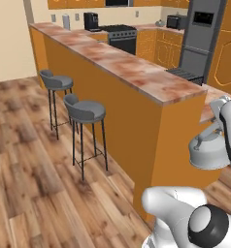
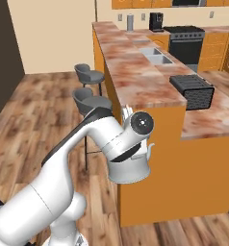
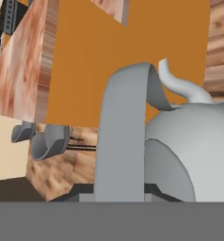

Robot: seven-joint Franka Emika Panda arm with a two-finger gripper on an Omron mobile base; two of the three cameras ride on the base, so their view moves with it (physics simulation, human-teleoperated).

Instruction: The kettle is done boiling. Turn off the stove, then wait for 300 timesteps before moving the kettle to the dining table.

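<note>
Hand view shows the claw (image 3: 119, 195) clamped on the kettle's (image 3: 189, 150) grey handle (image 3: 123, 136) (spout curling upward), kettle held in the air beside the orange end of the dining table (image 1: 137, 72), above wood floor.

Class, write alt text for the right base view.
A white robot arm carries a silver kettle in mid-air in front of the orange end of the dining table, below its marbled top. Two grey bar stools stand beyond on the wood floor.
</note>
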